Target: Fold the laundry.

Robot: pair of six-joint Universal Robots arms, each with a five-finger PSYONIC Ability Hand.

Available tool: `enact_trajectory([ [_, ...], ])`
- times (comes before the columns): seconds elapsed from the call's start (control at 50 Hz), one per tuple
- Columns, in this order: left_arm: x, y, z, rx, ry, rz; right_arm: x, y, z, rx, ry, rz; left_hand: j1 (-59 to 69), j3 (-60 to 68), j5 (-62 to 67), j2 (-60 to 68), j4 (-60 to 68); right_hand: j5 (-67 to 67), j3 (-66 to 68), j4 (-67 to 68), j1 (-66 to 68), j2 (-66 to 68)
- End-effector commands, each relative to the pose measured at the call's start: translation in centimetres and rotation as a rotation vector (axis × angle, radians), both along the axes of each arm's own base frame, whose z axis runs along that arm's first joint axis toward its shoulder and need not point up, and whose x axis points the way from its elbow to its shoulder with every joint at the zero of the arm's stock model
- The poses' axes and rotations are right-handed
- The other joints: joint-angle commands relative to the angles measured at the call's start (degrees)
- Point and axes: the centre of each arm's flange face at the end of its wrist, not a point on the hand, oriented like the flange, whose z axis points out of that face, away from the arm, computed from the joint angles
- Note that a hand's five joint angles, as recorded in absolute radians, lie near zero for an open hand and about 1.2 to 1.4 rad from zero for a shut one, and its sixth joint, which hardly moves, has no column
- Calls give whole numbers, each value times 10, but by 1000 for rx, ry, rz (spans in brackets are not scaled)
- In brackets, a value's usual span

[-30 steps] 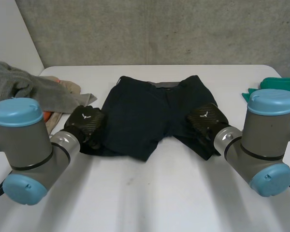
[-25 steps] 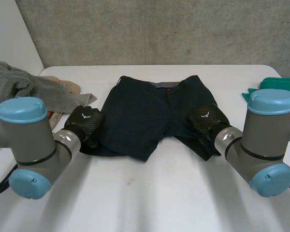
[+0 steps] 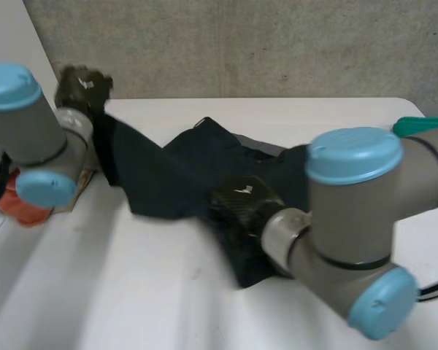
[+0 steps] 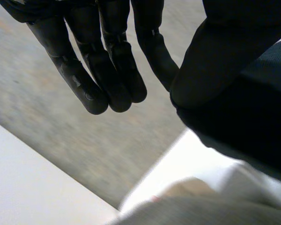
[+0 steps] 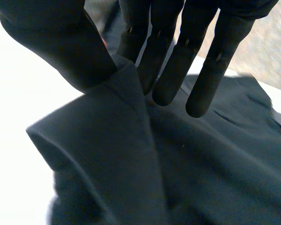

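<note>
Nearest, the right hand [image 3: 241, 198]: low over the tabletop [image 3: 131, 292]. Its fingers [image 5: 219, 61] are nearly straight, and the one next to the thumb pinches a raised fold of the shorts [image 3: 175, 175] against the thumb.
Past the right fingertips: the rest of the dark shorts lies partly flat and partly stretched upward toward the other arm.
Farther, the left hand [image 3: 82, 82]: high above the tabletop. Its fingers [image 4: 114, 61] are straight, and the thumb seems to press an outer edge of the shorts against the finger beside it. This hold looks thin.
Handling, as I judge: light, soft and limp, so it will sag between the two hands. It is thicker at the seams and not slippery.
Where to hold: the hem or waistband corners, where the doubled cloth gives a firm bite.
Well apart from the right hand: a green cloth [image 3: 416, 125].
</note>
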Motion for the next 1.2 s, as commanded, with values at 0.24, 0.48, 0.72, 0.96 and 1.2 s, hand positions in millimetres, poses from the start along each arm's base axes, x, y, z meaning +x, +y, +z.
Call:
enact_trajectory([
  [0.24,-28,-6,40,-15,27,-47,17,-7,23,47,59,36,-435,-450,-432,-454,-454,-582,-582,-587,-551,-576],
  [0.48,-35,100,56,103,65,-210,-56,-74,49,-241,234,16,-394,-408,-390,-412,-413,-582,-582,-587,-551,-576],
  [0.72,-54,224,-43,500,28,-358,-58,-131,-14,-443,300,158,-350,-364,-347,-368,-369,-545,-545,-550,-514,-539],
  [0.96,-77,249,-103,559,-75,-454,-51,-147,-81,-542,421,277,-383,-398,-380,-402,-402,-283,-284,-288,-253,-278],
  [1.2,-90,234,-123,466,-218,-480,-54,-150,-72,-425,360,129,132,117,135,113,113,118,118,113,149,124],
])
